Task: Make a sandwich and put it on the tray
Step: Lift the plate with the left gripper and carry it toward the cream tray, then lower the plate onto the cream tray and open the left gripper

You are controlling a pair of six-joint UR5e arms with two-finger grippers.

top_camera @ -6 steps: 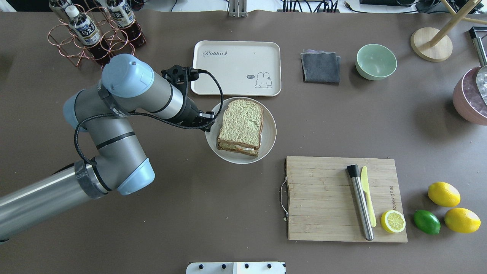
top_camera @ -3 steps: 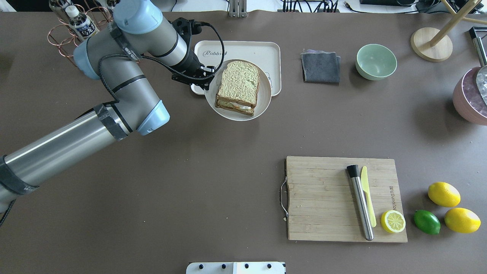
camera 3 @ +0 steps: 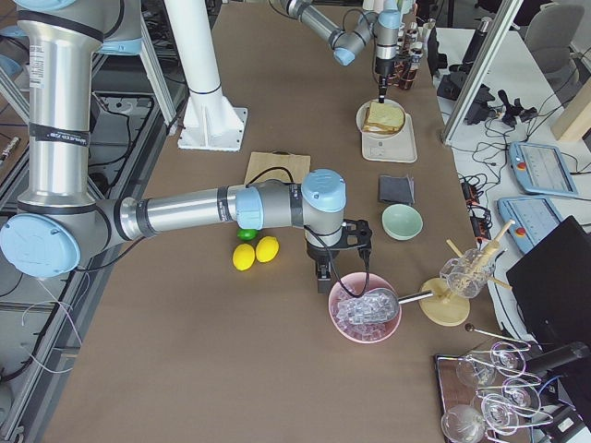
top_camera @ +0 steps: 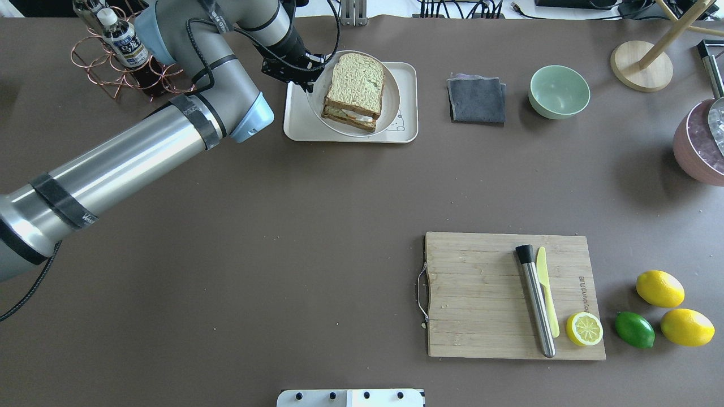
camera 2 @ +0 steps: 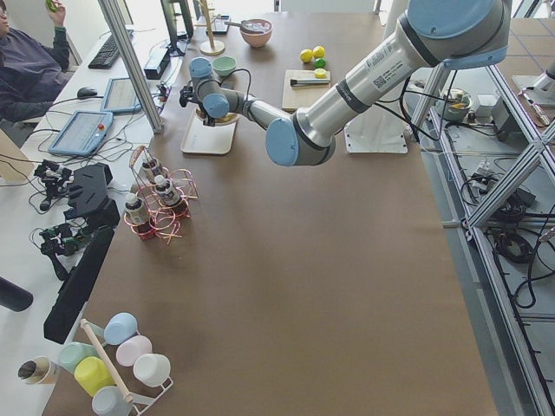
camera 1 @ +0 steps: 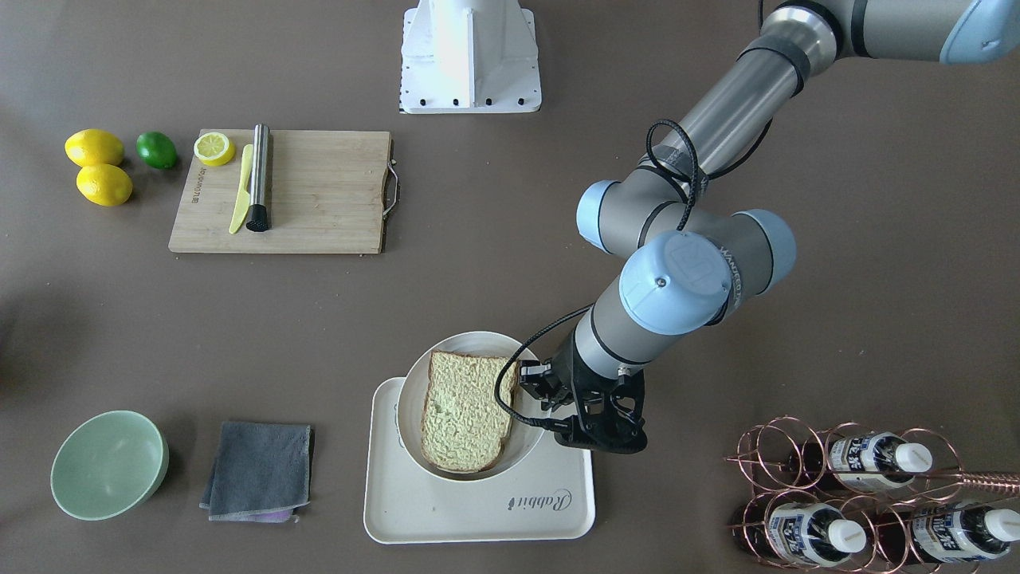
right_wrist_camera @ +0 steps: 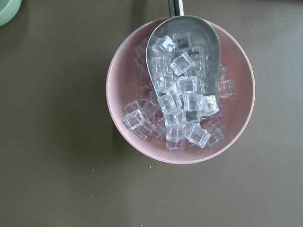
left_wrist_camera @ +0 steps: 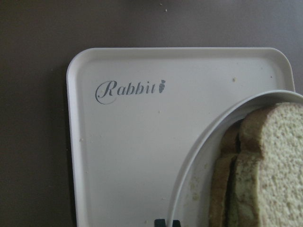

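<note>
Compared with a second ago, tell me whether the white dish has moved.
Yes. In the overhead view the white dish has gone from the bare table nearer the robot to over the tray, moving away from the robot.

Brown table (top_camera: 283,254) with tray (top_camera: 297,121), bamboo board (top_camera: 481,294), 2 lemons (top_camera: 659,288), lime (top_camera: 634,329), cloth (top_camera: 477,100), bowl (top_camera: 559,91), apparently wire rack (top_camera: 90,56).

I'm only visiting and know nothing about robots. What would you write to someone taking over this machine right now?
Left hand: shut on the rim of the dish, which carries the sandwich.
Right hand: above the ice bowl; I cannot tell whether it is open or shut.
The dish is over the tray; it is unclear whether it rests there yet.
Done: sandwich stacked.
Left: probably set the dish down, release it, and withdraw.
</note>
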